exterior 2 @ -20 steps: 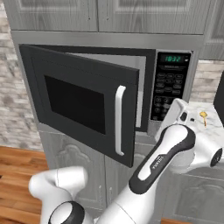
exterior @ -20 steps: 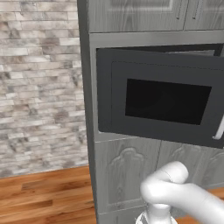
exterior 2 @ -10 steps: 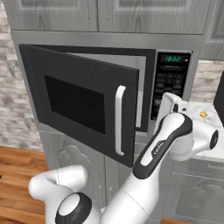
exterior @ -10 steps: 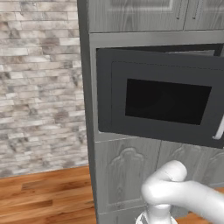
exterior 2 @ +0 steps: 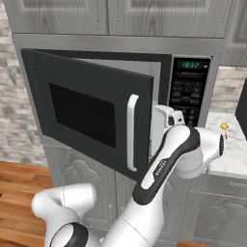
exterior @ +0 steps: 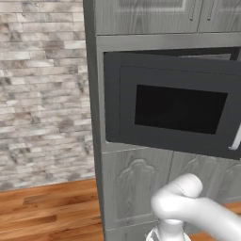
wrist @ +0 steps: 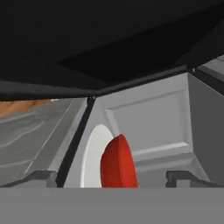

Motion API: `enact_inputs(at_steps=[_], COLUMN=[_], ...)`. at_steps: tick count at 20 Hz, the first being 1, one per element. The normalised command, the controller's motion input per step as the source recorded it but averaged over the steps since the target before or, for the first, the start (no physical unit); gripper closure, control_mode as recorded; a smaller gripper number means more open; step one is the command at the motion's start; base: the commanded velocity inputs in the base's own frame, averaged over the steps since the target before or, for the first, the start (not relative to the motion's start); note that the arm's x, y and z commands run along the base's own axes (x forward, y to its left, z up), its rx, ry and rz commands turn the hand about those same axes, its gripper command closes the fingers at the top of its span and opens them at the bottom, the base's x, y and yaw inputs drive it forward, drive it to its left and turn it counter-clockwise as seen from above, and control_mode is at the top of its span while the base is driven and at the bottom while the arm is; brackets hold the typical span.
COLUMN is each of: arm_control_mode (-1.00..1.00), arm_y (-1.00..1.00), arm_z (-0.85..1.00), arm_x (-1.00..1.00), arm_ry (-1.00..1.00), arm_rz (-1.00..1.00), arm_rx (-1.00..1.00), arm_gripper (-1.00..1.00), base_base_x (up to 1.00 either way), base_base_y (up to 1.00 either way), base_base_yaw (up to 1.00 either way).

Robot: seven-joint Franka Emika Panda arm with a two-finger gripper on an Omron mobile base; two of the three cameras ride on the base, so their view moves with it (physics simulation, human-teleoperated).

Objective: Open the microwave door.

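The pale grey cabinet (exterior 2: 120,19) is framing the microwave, whose control panel (exterior 2: 189,94) is showing at the right. The microwave door (exterior 2: 91,113) is standing partly open, swung out toward me from its left hinge, its white bar handle (exterior 2: 130,132) at the free right edge. My gripper (wrist: 111,179) is sitting behind that edge, fingertips (wrist: 41,176) spread apart and holding nothing. Inside, a red object (wrist: 117,162) is resting on the white turntable (wrist: 92,153).
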Motion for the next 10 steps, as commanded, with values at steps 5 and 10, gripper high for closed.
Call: enact_inputs(at_steps=[5, 10], arm_control_mode=[-1.00, -1.00], arm_y=[0.92, 1.00], arm_z=[-0.02, 0.00], arm_x=[-0.87, -0.55], arm_ry=[0.00, 0.00], arm_rz=[0.32, 0.30], arm_rx=[0.00, 0.06], arm_gripper=[-1.00, -1.00], base_base_x=[0.00, 0.00], base_base_y=[0.00, 0.00], base_base_yaw=[0.00, 0.00])
